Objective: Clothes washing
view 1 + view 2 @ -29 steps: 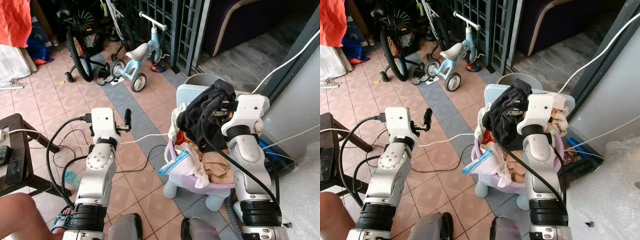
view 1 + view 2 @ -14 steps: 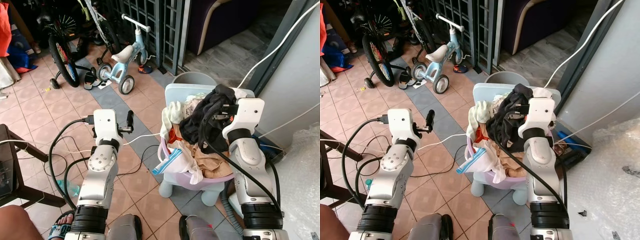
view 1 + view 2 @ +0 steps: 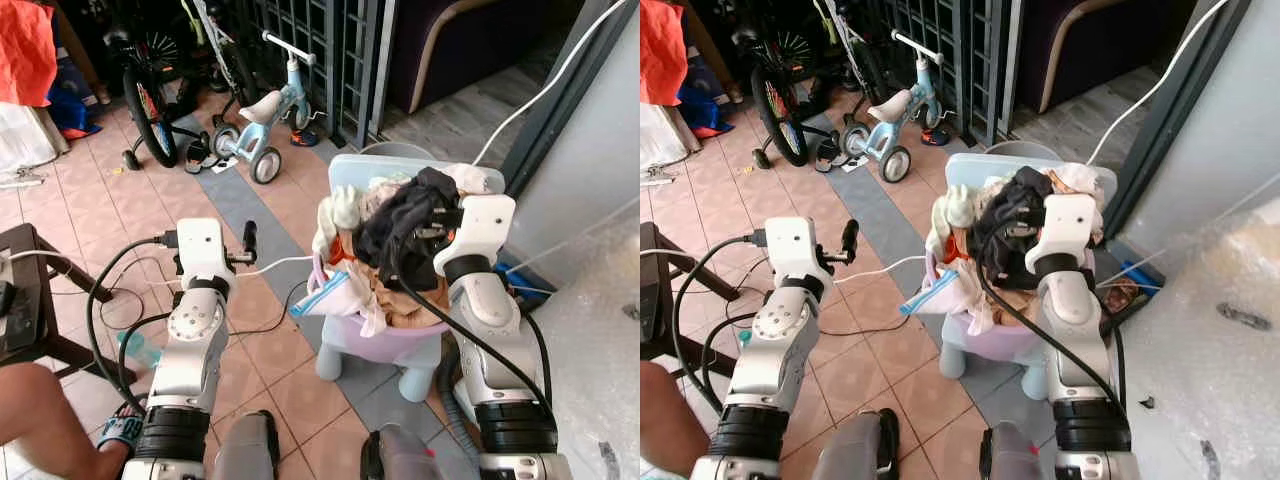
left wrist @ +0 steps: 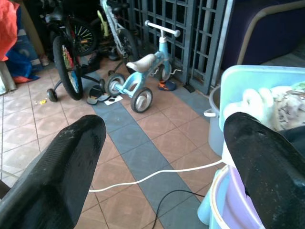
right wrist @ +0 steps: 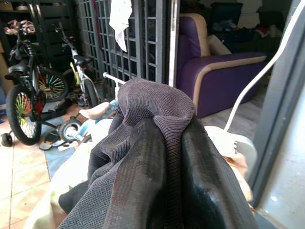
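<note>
Right gripper (image 5: pixel 167 157): jaws clamped on the dark ribbed garment (image 3: pixel 400 225), held above the heaped lilac plastic laundry basket (image 3: pixel 400 345) (on a pale blue stool). Left gripper (image 4: pixel 157 157): jaws wide apart, empty, over tiled floor (image 3: pixel 110 200).

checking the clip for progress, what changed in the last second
Mostly the camera swung, so the whole scene shifted in view. The right tool stays clamped on the dark garment above the laundry basket, with no clear lift. The left tool stays open and empty over the tiled floor.
</note>
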Tool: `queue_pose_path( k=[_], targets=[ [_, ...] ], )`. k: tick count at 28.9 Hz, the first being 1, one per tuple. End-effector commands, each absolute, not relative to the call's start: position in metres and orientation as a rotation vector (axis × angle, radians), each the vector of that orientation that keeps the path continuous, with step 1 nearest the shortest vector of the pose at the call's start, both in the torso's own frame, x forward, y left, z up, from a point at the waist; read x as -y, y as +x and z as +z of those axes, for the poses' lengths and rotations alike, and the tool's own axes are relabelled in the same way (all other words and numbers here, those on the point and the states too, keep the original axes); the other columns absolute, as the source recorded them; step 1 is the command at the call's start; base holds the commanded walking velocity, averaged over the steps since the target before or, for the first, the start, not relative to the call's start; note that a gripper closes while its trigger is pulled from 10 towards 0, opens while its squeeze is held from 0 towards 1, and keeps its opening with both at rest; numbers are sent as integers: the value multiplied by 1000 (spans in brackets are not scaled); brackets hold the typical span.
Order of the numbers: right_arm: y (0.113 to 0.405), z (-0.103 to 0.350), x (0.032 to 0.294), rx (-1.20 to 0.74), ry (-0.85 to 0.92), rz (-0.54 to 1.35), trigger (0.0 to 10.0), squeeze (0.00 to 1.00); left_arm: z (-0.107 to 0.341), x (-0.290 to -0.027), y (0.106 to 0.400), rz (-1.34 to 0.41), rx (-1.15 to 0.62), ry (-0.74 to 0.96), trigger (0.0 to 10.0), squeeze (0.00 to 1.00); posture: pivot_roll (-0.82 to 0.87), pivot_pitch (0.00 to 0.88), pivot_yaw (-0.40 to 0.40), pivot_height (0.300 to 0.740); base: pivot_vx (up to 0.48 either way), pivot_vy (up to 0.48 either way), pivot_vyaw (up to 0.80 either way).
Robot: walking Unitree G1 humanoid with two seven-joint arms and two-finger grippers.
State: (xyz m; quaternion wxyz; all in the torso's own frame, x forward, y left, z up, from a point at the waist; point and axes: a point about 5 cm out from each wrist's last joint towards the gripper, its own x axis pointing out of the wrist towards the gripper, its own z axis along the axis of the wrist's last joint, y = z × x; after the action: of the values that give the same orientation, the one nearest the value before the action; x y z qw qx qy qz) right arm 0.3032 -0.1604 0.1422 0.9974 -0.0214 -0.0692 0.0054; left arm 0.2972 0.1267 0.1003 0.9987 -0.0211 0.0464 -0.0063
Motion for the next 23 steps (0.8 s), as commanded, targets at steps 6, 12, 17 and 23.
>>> queue_pose_path(
  k=[6, 12, 17, 23],
  targets=[
    [305, 146, 159, 156, -42, 3, 10000, 0, 103, -131, 299, -2, -80, -26, 10000, 0, -45, 77, 63, 740, -253, -277, 0],
    [306, 146, 160, 153, -39, -3, 10000, 0, 104, -129, 299, -9, -69, -41, 10000, 0, -45, 79, 61, 740, 0, -91, 0],
    [306, 147, 161, 153, -37, -7, 10000, 0, 104, -130, 299, -9, -67, -43, 10000, 0, -46, 81, 60, 740, 0, 0, -795],
    [313, 166, 171, 230, -89, -43, 10000, 0, 104, -129, 298, -33, -85, -94, 10000, 0, -48, 80, 63, 740, 0, 0, -800]
  ],
)
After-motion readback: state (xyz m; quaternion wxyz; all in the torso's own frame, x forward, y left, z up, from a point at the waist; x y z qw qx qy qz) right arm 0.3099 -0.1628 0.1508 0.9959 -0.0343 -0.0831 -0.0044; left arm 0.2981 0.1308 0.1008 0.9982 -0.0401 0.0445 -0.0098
